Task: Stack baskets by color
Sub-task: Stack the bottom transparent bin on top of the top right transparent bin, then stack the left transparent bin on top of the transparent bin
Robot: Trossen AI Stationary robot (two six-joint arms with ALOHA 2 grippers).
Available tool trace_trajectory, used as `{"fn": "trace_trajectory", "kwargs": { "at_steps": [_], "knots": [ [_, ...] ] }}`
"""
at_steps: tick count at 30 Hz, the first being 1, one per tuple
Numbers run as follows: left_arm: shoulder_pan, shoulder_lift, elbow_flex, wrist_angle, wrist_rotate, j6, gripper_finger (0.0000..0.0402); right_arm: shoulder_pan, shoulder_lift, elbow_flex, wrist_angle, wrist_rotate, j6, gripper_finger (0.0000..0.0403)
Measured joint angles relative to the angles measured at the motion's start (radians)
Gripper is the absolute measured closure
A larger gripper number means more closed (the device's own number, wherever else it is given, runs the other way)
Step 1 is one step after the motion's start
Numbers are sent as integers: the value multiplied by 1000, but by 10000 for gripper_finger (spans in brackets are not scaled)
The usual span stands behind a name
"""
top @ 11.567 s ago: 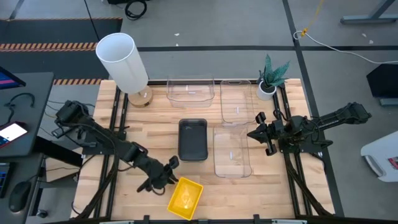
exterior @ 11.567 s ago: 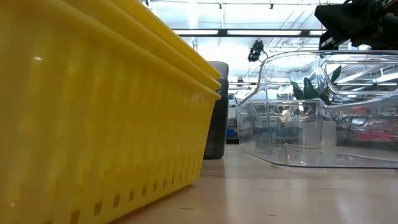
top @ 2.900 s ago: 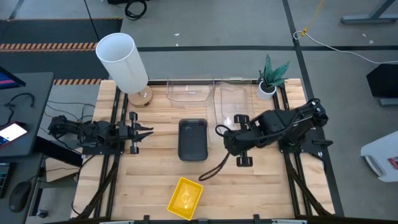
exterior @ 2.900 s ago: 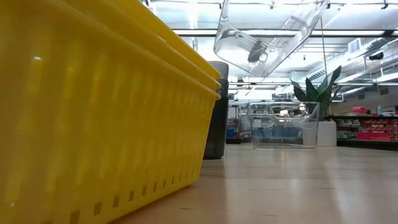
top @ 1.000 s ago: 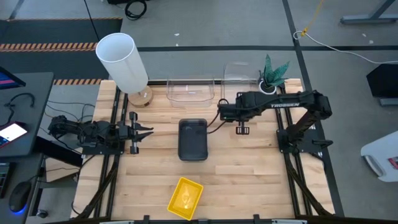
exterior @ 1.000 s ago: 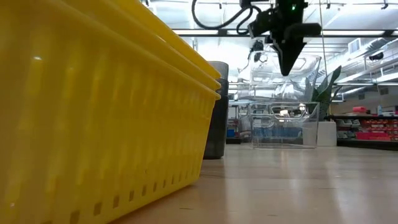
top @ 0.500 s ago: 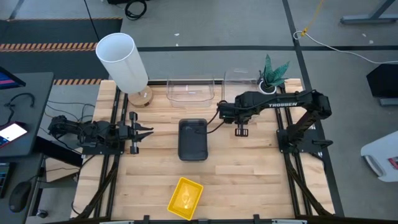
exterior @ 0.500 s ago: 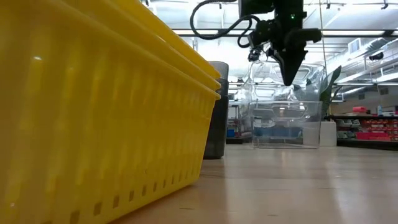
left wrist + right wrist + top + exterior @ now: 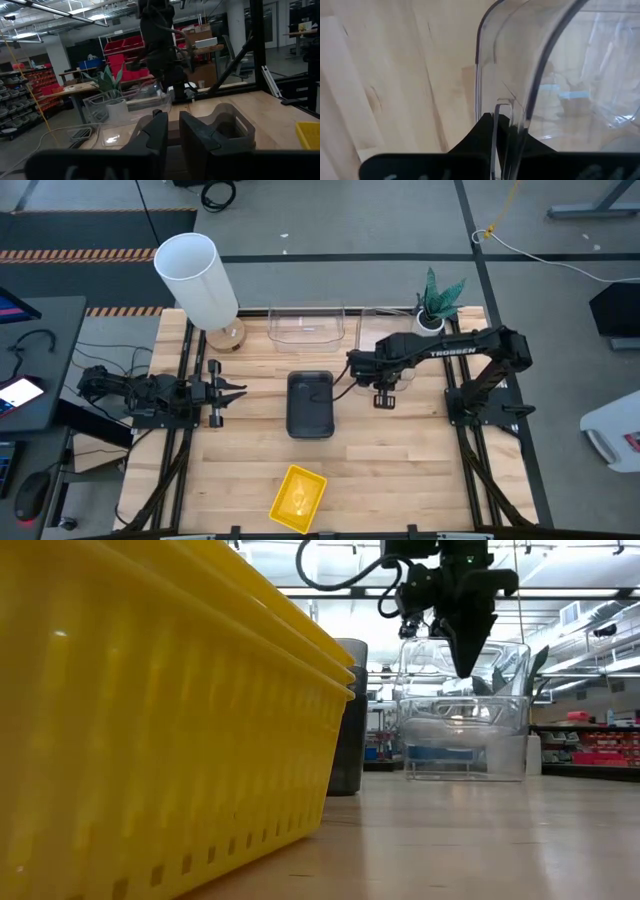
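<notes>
At the table's far right, my right gripper [image 9: 380,375] points down, shut on a clear basket [image 9: 385,330]. That basket [image 9: 465,680] stands level, its lower part inside another clear basket [image 9: 465,745] on the table. A further clear basket [image 9: 307,325] rests on its bottom at the far middle. The dark grey baskets [image 9: 310,402] sit nested mid-table, and the yellow baskets [image 9: 298,498] sit nested near the front edge. My left gripper [image 9: 238,392] waits at the table's left side, level and slightly open, holding nothing. My right gripper grips the rim of the clear basket's near end wall [image 9: 495,107], one finger inside the basket and one outside. The fingers [image 9: 465,655] come from above, pointing down. The basket stands level, its lower part set into the clear basket beneath.
A tall white cylinder [image 9: 197,280] stands at the far left corner. A small potted plant [image 9: 436,305] stands at the far right, close to the clear baskets. Bare wood lies between the grey baskets and my right arm's base [image 9: 480,395].
My right gripper has come down and a little toward the table's near edge with the clear basket. The basket, tilted and raised a second ago, has levelled out and sunk into the clear basket on the table.
</notes>
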State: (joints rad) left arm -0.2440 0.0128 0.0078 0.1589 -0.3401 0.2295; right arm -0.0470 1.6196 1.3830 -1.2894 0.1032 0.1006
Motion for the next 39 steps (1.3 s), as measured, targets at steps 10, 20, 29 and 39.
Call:
{"fn": "trace_trajectory", "kwargs": {
  "at_steps": [10,20,29,39],
  "knots": [
    [0,0,0,0,0,0,340,56,-1,0,2,-14,76,341],
    [0,0,0,0,0,0,348,80,-1,3,-12,-56,149,275],
    [0,0,0,0,0,0,340,80,-1,101,-107,-44,189,235],
    [0,0,0,0,0,0,351,64,-1,204,-69,46,158,224]
  ]
}}
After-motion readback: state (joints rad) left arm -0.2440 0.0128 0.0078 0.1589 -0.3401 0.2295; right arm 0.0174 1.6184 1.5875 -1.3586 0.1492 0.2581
